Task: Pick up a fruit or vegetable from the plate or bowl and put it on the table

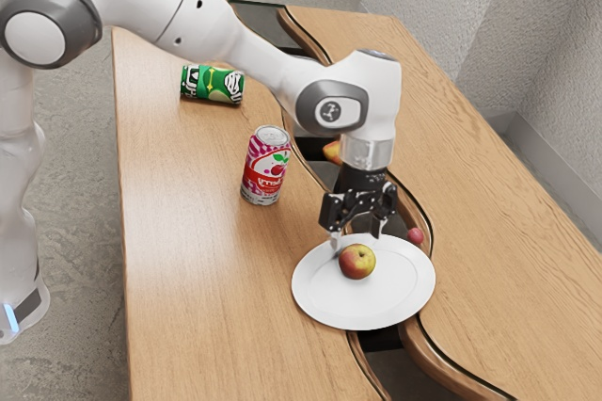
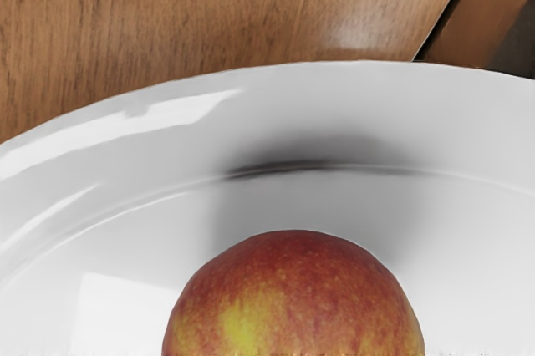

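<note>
Spread jaws above the apple [image 1: 357, 262]

The apple sits on the plate [image 1: 302, 284], the jaws parted close over it, probably so they can straddle its sides. Likely next: lower, grasp, then carry it to the table [image 1: 188, 279].

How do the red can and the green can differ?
The red can stands upright, while the green can lies on its side. The red can also has pink and white in its print; the green can has black and white. Both are printed drink cans.
</note>
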Action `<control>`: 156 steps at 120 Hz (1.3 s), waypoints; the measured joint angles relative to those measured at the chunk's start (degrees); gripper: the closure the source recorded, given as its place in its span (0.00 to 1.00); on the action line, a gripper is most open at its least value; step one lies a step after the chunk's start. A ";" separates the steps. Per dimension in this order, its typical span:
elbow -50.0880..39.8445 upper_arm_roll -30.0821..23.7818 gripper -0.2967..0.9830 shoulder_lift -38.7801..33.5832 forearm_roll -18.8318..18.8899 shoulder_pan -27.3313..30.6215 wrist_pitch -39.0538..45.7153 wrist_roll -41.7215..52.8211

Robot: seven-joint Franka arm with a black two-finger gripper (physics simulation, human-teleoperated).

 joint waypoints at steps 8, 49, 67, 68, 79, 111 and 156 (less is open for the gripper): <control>-0.10 -0.06 0.23 -0.19 -0.04 -0.32 0.26 0.04; -1.47 -0.25 0.23 1.77 -1.26 -0.68 2.53 0.74; -1.46 -0.25 0.23 2.65 -1.67 -0.44 3.25 1.10; -1.46 -0.27 0.23 2.73 -1.69 -0.41 3.29 1.12; -1.39 -0.34 0.23 3.44 -1.78 -0.31 3.76 1.30; -1.37 -0.67 0.36 4.15 -2.96 -0.34 4.92 1.61; 2.78 -0.80 0.48 2.89 -1.76 -0.73 4.87 0.93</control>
